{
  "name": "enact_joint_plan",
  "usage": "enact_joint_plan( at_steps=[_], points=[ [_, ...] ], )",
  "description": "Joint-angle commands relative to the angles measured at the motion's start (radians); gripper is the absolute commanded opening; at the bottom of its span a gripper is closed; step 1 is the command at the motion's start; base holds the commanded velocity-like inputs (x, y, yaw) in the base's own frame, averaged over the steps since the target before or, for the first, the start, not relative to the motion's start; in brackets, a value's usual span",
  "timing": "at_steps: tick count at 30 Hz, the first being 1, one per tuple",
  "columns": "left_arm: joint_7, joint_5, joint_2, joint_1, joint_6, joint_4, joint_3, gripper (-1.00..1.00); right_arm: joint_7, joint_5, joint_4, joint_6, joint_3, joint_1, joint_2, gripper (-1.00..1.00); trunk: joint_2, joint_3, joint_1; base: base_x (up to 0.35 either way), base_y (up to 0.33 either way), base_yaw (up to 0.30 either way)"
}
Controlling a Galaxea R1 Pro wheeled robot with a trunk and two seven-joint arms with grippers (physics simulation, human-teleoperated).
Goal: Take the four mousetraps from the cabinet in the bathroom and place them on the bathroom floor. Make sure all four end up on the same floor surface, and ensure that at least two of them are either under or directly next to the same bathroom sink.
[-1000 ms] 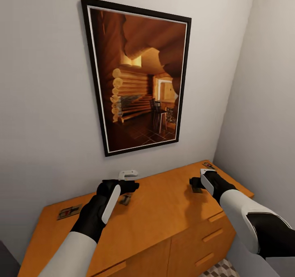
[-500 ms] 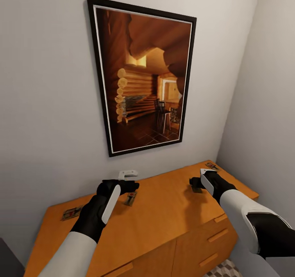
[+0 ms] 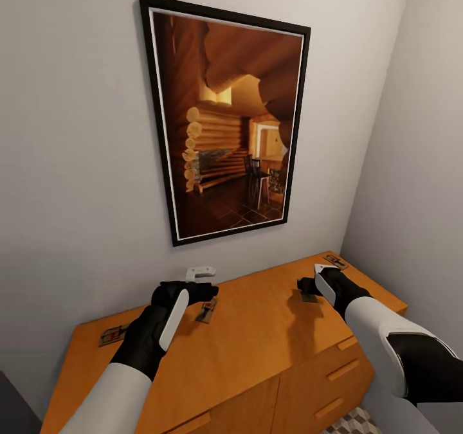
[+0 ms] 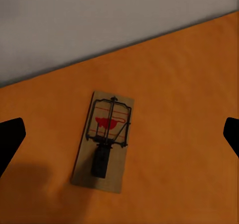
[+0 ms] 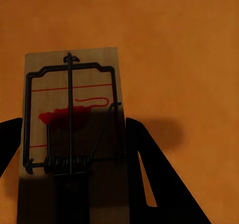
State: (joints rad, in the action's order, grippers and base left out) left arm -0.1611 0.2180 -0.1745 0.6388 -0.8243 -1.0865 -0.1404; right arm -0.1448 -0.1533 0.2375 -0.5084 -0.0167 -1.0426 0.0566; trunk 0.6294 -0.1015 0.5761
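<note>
Cabinet (image 3: 257, 337) top roomy; left gripper (image 3: 204, 290) spread above mousetrap (image 4: 103, 140), right gripper (image 3: 307, 289) straddles another.

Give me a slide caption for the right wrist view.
Right claw straddling a mousetrap, fingertips flanking its wooden board on the orange cabinet top.
</note>
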Motion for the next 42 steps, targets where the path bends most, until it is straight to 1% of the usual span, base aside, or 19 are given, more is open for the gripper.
enact_joint_plan(
  at_steps=[1,5,31,42],
  points=[
    [-0.01,0.011,0.0,0.001,-0.003,-0.001,-0.001,1.0,-0.007,-0.014,0.002,-0.004,-0.002,-0.001,0.0,-1.0,0.002,-0.002,0.0,0.0,0.0,0.0],
    [-0.01,0.011,0.0,0.001,-0.003,0.0,-0.001,1.0,-0.007,-0.014,0.002,-0.004,-0.002,-0.001,0.0,-1.0,0.002,-0.002,0.0,0.0,0.0,0.0],
    [-0.018,0.009,0.0,0.001,-0.004,0.0,-0.001,1.0,-0.007,-0.014,0.002,-0.004,-0.002,-0.001,0.0,-1.0,0.184,-0.083,0.1,0.0,0.0,0.0],
    [-0.02,0.009,0.004,0.001,-0.004,0.002,-0.002,1.0,-0.007,-0.015,0.001,-0.004,-0.002,-0.001,0.0,-1.0,0.261,-0.118,0.142,0.0,0.0,0.0]
  ],
)
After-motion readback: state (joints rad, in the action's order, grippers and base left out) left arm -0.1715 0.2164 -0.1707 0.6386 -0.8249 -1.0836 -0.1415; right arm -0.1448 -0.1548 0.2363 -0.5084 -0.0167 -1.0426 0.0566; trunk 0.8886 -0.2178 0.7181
